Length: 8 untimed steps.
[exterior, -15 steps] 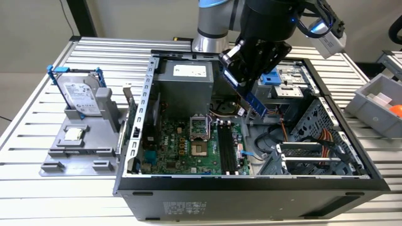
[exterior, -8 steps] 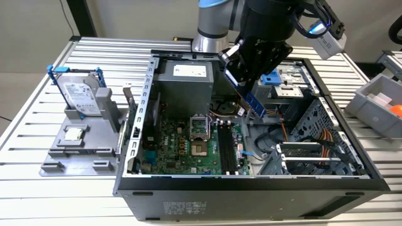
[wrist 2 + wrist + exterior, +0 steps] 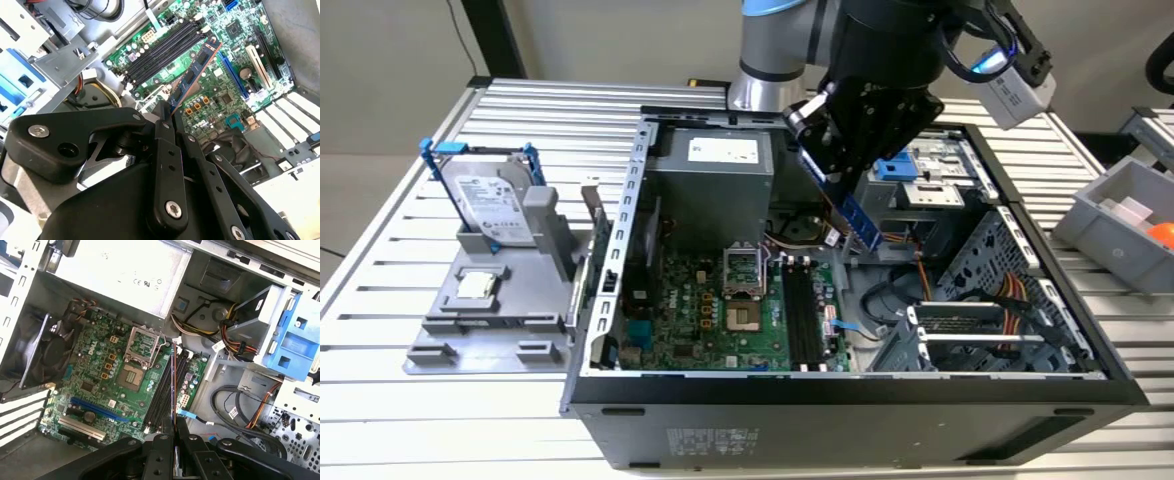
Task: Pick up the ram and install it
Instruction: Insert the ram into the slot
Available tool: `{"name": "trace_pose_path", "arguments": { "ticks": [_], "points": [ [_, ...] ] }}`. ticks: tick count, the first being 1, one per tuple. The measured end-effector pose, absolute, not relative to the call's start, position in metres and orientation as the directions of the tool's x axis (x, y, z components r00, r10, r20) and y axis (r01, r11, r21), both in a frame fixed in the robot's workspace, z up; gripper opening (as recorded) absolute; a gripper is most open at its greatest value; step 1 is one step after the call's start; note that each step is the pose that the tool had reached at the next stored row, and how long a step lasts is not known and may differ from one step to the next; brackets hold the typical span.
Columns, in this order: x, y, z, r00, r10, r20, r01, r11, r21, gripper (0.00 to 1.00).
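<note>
**Ram (image 3: 854, 215) clamped in the gripper (image 3: 835, 182) over the open case**

The gripper's black fingers (image 3: 167, 150) are pressed together on the middle of the ram. The thin blue-green stick juts out tilted, pointing down into the computer case (image 3: 854, 410).

In the second wrist view one end of the ram hangs above the green motherboard (image 3: 225, 95), just beside the long black memory slots (image 3: 160, 47) and seated in none of them. In the first wrist view the ram (image 3: 173, 385) shows edge-on, lined up along those slots (image 3: 160, 395), with the processor socket (image 3: 132, 377) next to them.

Behind the board sits the grey power supply (image 3: 714, 190), whose white label (image 3: 723, 150) is too small to read.

Outside the case, at the exterior view's left, a grey holder (image 3: 520, 325) on the slatted table (image 3: 374, 300) carries a labelled hard drive (image 3: 494, 205) in a blue frame and a small square processor chip (image 3: 476, 287). A grey bin (image 3: 1107, 225) stands at the exterior view's right.
</note>
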<state>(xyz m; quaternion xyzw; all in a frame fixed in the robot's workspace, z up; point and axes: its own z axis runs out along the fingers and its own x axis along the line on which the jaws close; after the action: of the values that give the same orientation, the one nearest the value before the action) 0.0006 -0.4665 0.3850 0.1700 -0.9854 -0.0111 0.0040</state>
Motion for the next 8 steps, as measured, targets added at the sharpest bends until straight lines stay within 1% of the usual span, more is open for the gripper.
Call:
{"name": "trace_pose_path", "arguments": {
  "ticks": [8],
  "points": [
    [0.0006, -0.4666, 0.3849, -0.958, -0.285, 0.004, -0.285, 0.958, 0.023, 0.00]
  ]
}}
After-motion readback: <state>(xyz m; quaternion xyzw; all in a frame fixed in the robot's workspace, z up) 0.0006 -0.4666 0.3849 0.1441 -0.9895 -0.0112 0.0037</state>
